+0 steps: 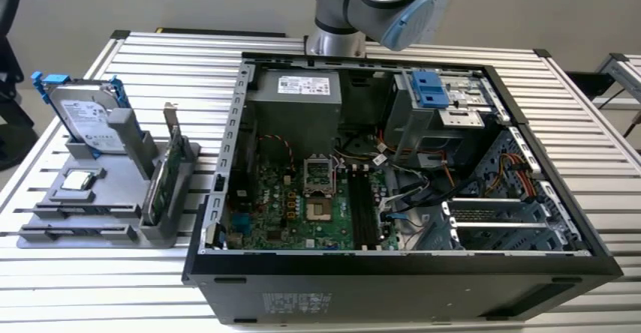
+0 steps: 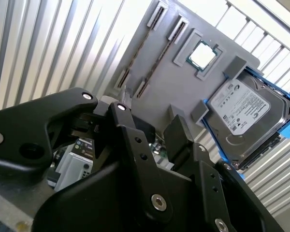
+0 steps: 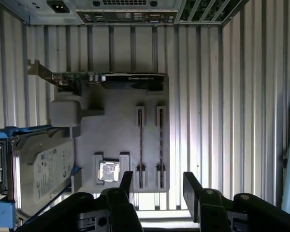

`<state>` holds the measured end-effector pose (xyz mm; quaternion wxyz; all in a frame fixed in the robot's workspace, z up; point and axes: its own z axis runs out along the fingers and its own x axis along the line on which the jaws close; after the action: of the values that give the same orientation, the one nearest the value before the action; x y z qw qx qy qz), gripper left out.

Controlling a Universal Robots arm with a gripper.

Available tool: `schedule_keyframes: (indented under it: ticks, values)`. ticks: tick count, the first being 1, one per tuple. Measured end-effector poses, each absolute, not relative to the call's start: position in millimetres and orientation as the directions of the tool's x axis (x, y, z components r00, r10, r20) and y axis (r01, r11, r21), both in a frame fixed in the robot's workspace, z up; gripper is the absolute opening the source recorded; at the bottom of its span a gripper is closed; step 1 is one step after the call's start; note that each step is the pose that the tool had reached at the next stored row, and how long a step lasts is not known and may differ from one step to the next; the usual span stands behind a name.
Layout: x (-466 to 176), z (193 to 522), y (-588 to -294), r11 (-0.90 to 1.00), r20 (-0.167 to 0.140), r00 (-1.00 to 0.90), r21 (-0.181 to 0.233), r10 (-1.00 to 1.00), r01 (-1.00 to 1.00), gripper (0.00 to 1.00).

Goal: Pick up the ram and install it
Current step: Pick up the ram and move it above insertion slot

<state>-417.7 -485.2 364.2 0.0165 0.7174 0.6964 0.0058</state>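
Note:
Two thin dark ram sticks (image 3: pixel 140 144) (image 3: pixel 160 144) stand on edge, side by side, in the slots of a grey holder (image 3: pixel 116 125). In the second wrist view they are the narrow dark strips (image 2: pixel 138 52) on that holder. In the exterior view the holder (image 1: pixel 105 190) sits on the slatted table at the exterior view's left, beside the open PC case (image 1: pixel 401 168). My gripper (image 3: pixel 157 175) (image 2: pixel 147 116) hovers high above the holder, open, with nothing between its black fingers (image 3: pixel 126 183). The nearer ends of the ram sticks lie roughly between the fingers.
The holder also carries a silver hard drive with blue rails (image 3: pixel 38 169), a green expansion card with a metal bracket (image 3: pixel 106 79) and a CPU chip (image 3: pixel 109 170). Inside the case the motherboard's long memory slots (image 1: pixel 362 211) run beside the CPU socket (image 1: pixel 317 174). Cables (image 1: pixel 401 160) cross the case.

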Motion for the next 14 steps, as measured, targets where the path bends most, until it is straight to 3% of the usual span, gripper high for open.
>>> schedule_keyframes:
  ticks: [14]
  values:
    - [-417.6,355.8,-485.2,-0.029,-0.015,0.03,0.028,0.999,0.999,1.0]
